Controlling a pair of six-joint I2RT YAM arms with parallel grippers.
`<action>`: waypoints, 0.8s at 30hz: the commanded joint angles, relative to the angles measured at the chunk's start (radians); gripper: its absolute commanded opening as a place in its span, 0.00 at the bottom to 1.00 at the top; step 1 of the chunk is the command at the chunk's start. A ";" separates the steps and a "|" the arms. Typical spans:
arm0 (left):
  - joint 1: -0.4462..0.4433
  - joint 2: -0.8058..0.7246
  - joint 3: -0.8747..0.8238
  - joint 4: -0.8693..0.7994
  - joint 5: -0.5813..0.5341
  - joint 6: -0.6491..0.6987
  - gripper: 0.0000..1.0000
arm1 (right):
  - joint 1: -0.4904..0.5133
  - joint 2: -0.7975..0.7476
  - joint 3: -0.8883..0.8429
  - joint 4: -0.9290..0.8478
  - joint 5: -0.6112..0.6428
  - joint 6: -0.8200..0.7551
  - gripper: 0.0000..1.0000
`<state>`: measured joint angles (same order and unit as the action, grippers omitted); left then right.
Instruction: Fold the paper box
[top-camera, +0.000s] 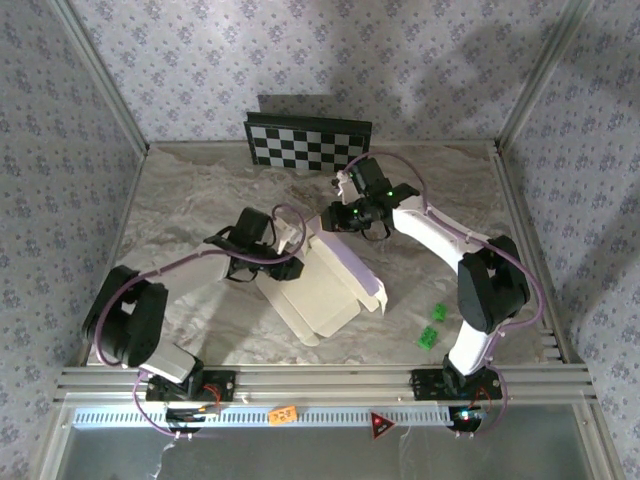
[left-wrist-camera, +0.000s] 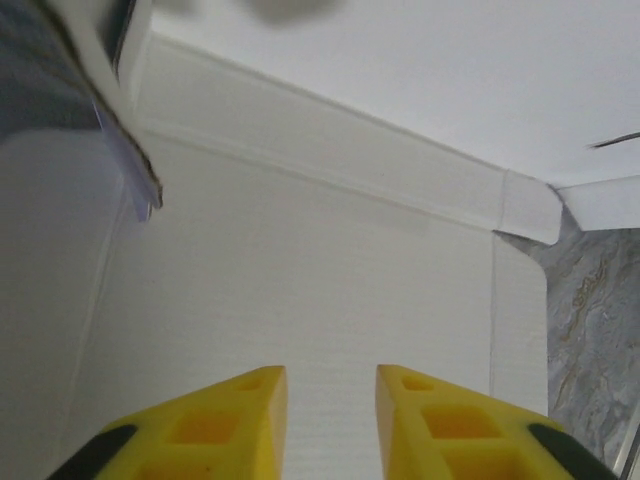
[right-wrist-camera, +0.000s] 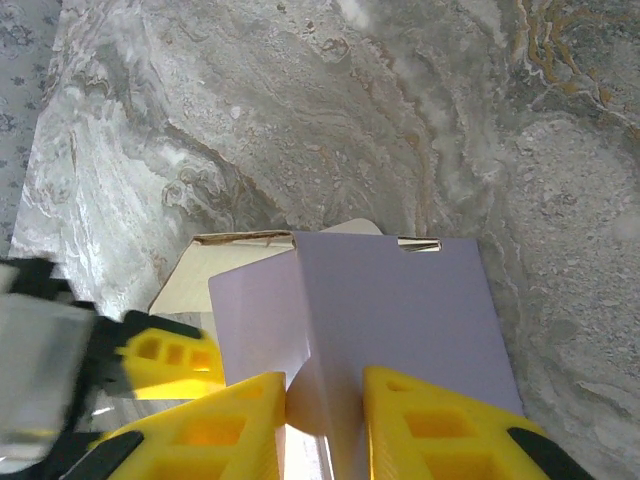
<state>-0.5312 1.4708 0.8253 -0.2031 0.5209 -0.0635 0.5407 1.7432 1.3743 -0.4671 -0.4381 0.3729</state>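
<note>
In the middle of the table (top-camera: 190, 210) the half-formed paper box (top-camera: 315, 295) is worked from both sides: its cream floor (left-wrist-camera: 300, 290) is hovered over by the left gripper (left-wrist-camera: 330, 375), fingers apart and empty, while its raised lavender flap (right-wrist-camera: 400, 300) is straddled by the right gripper (right-wrist-camera: 325, 385), fingers narrowly parted, presumably to hold it upright, though whether it is pinched cannot be told.

I see my left arm (top-camera: 135, 310) - black joints, purple cabling - reaching in toward the table's middle. Its yellow-fingered left gripper (left-wrist-camera: 330, 375) has its jaws parted, with nothing between them. My white-shelled right arm (top-camera: 432, 233) bends back toward centre - its yellow-fingered right gripper (right-wrist-camera: 325, 385) straddles a pale lavender flap of the thin cardboard paper box (right-wrist-camera: 400, 300).
</note>
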 joint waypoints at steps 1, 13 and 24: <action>0.006 -0.099 0.014 -0.006 -0.023 0.037 0.35 | -0.005 0.038 -0.030 -0.049 -0.007 -0.017 0.26; 0.231 -0.048 0.067 0.064 0.004 0.080 0.46 | -0.017 0.054 -0.015 -0.045 -0.019 -0.021 0.25; 0.220 0.268 0.264 0.064 0.289 0.410 0.57 | -0.035 0.097 0.003 -0.057 -0.060 -0.033 0.25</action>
<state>-0.2893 1.7222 1.0424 -0.1532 0.6914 0.2157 0.5095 1.7824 1.3880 -0.4427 -0.5087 0.3679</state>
